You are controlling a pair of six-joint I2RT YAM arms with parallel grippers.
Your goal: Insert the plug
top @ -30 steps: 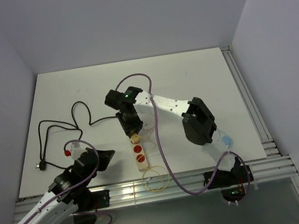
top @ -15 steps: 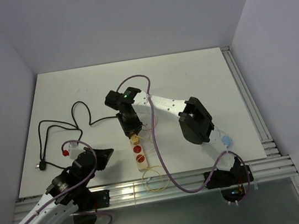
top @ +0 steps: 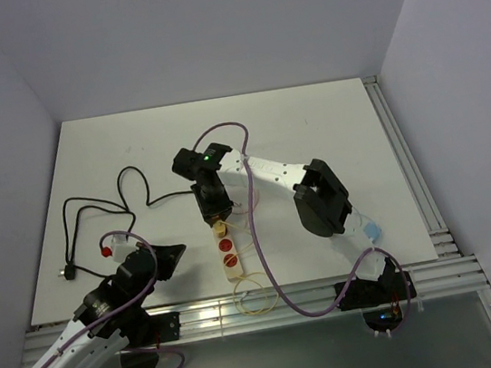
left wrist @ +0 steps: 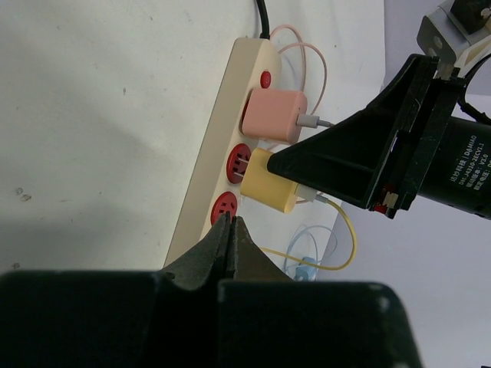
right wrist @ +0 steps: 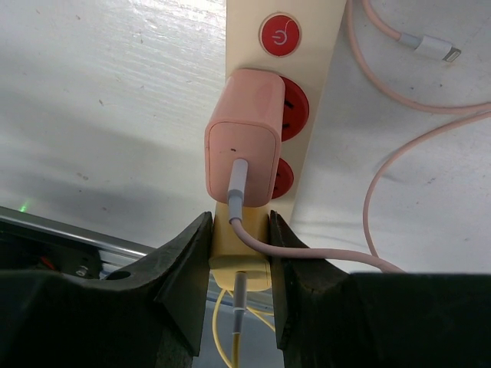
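Note:
A cream power strip (top: 232, 261) lies near the table's front edge, also in the left wrist view (left wrist: 219, 146) and the right wrist view (right wrist: 326, 107). A pink plug (right wrist: 245, 138) sits in its first socket. My right gripper (right wrist: 239, 230) is shut on the yellow plug (right wrist: 242, 264), holding it at the second socket (left wrist: 239, 161). I cannot tell whether its prongs are in. The pink plug (left wrist: 275, 115) and yellow plug (left wrist: 268, 182) stand side by side. My left gripper (left wrist: 230, 222) is shut and empty, just left of the strip (top: 169, 257).
A black cable (top: 106, 203) with its plug (top: 68, 271) trails over the left of the table. A pink cable (right wrist: 399, 100) and a yellow cable loop (top: 256, 294) lie by the strip. A blue charger (top: 371, 230) lies at the front right. A small red part sits on my left arm's wrist.
The right arm's elbow has shifted slightly left, while its gripper stays at the strip with the yellow plug. The left arm has barely moved.

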